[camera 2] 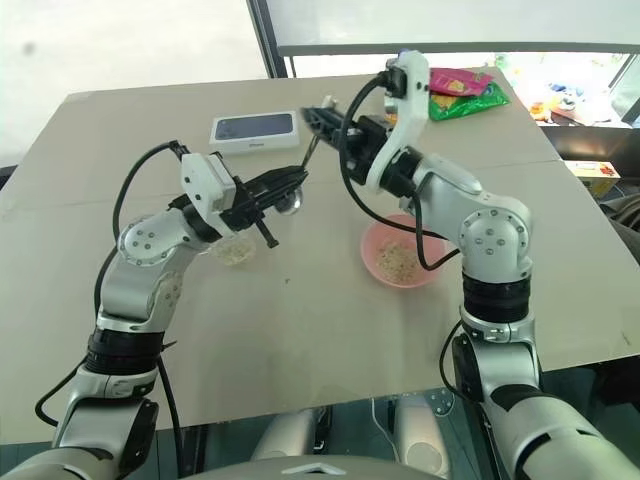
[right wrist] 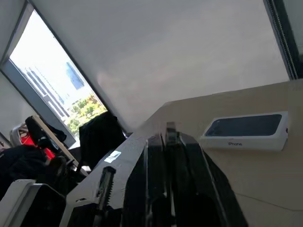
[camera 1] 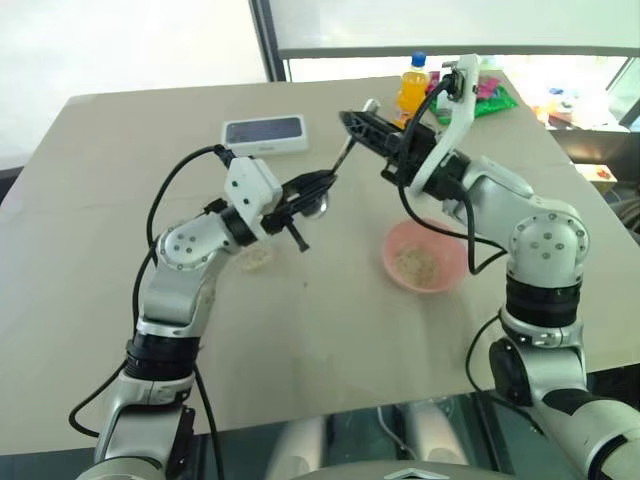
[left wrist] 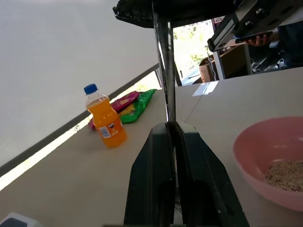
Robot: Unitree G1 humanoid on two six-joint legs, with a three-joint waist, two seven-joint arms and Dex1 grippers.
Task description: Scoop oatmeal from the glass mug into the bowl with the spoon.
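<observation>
The spoon (camera 1: 345,152) hangs above the table between both grippers, its handle slanting up and its shiny bowl low by the left fingers. My left gripper (camera 1: 325,181) is shut on the lower handle, as the left wrist view shows (left wrist: 166,118). My right gripper (camera 1: 349,120) is shut on the handle's upper end (right wrist: 169,128). The glass mug (camera 1: 256,259) stands on the table under my left forearm, partly hidden, with pale oatmeal in it. To the right, below my right arm, the pink bowl (camera 1: 425,257) holds a small heap of oatmeal (camera 1: 417,264).
A white phone box (camera 1: 265,133) lies at the back of the table. An orange drink bottle (camera 1: 412,88) and bright snack packets (camera 1: 497,96) stand at the far right. The table's front edge runs close to the robot.
</observation>
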